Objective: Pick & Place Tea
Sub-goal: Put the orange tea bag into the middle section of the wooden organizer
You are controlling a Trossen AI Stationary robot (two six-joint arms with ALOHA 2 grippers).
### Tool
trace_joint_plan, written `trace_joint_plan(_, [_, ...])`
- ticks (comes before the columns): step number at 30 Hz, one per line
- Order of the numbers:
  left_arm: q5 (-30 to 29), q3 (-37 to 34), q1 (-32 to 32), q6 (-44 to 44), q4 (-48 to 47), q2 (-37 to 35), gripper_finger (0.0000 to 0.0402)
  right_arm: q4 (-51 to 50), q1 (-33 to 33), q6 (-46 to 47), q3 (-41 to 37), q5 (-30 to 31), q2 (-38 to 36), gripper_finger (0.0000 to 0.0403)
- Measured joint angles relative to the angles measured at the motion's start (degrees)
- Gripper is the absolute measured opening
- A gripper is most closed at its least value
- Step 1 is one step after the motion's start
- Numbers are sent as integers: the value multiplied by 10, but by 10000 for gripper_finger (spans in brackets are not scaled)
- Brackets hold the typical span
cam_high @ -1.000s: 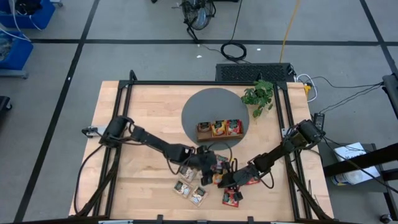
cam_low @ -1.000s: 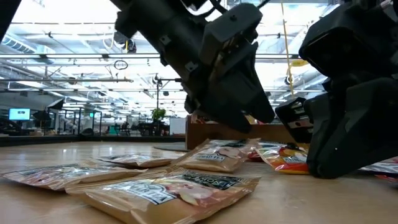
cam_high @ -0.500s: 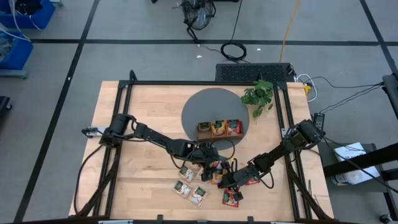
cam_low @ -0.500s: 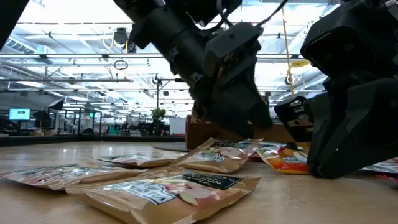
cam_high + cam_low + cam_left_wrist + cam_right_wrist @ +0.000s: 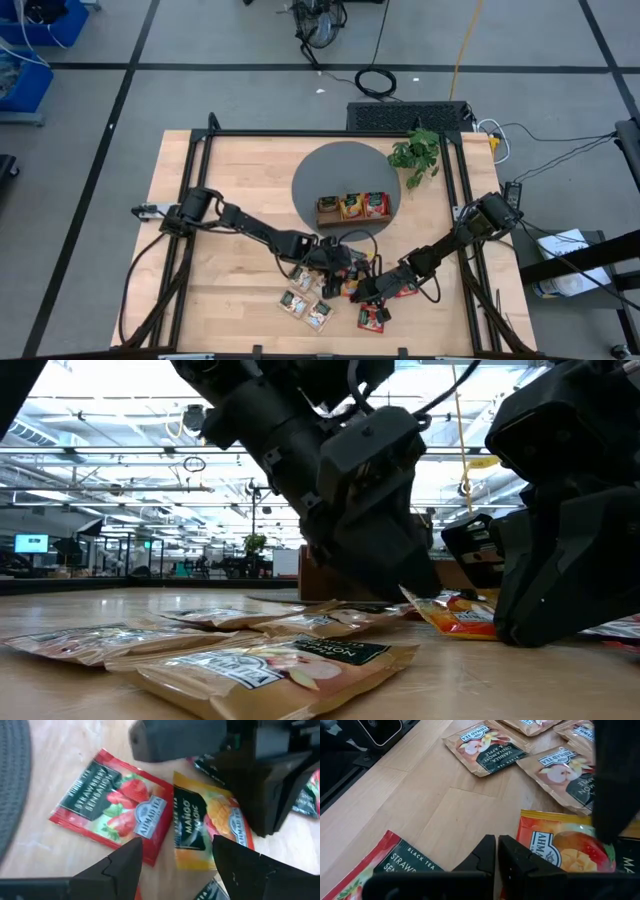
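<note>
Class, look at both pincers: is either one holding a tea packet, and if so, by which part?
Neither holds anything. The left pincer stands open over the mango packet and strawberry packet; the right pincer is shut and empty.

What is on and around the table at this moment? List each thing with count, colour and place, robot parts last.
Table: one, light wood with a black frame, centre.
Mat: one, grey, round, far middle of the table.
Tray: one, brown wood, three compartments, on the mat's near edge, tea packets in it.
Plant: one, green, right of the mat.
Loose tea packets: about ten, exact count unclear; red, orange-yellow and beige, scattered on the near middle of the table.
Strawberry packet: one, red, flat on the wood beside the mango packet, orange-yellow.
Cables: black and yellow, on the floor behind the table.
Left gripper: open, low over the strawberry and mango packets.
Right gripper: shut, low at the packets' right side.
</note>
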Motion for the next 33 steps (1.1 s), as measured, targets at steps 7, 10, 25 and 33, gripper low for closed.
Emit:
trace_joint_plan(7, [-1,0,-3,-8,16,6,236,1,0,0,0,1,0,15])
trace_joint_plan(10, [-5,0,-3,-9,19,5,213,2,0,0,0,1,0,15])
trace_joint_plan(25, [-11,0,-9,9,16,5,9,3,0,-2,0,4,0,15])
trace_joint_plan(33, [-50,31,-21,15,-16,4,4,71,4,-20,-1,3,-5,24])
